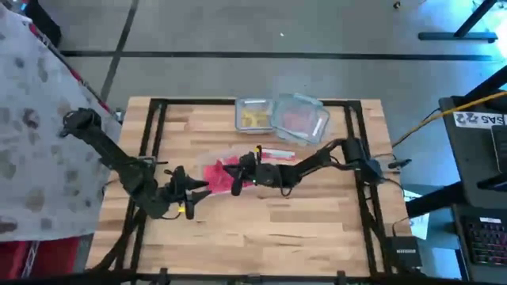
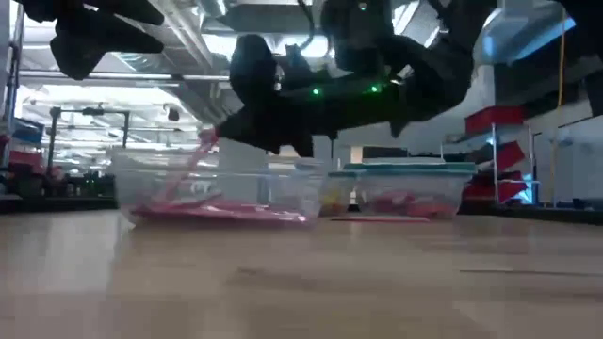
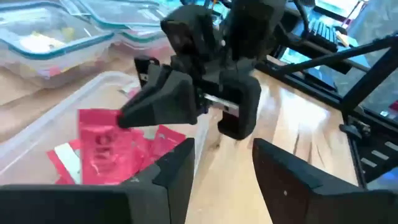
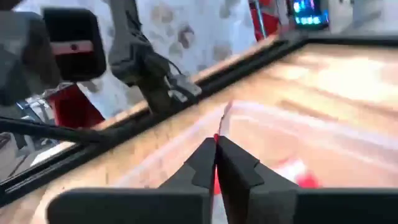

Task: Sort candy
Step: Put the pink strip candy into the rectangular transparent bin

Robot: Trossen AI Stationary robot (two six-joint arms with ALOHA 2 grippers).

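A clear open tub (image 1: 212, 155) stands mid-table with several flat red-pink candy packets (image 3: 140, 149) lying in it. My right gripper (image 4: 216, 146) reaches in over the tub from the table's right, low above it, shut on one pink packet (image 2: 193, 165). My left gripper (image 3: 224, 168) waits open and empty just outside the tub's left near side (image 1: 194, 192), pointing at the right gripper. Yellow candy lies in a far tub (image 1: 253, 117). My right gripper pinches a pink packet by its upper edge (image 4: 225, 117) between the two fingertips. The fingers come in nearly level from the table's right. The packet hangs below them, slanting down into the tub (image 2: 122, 179), with its lower end among the packets on the tub's floor.
Two more clear tubs stand side by side at the table's far edge: one with yellow pieces, one with red sweets (image 1: 301, 119) and a teal-edged lid. A loose packet (image 1: 279, 153) lies between them and the arms. Black frame rails (image 1: 154, 119) run along the table's sides.
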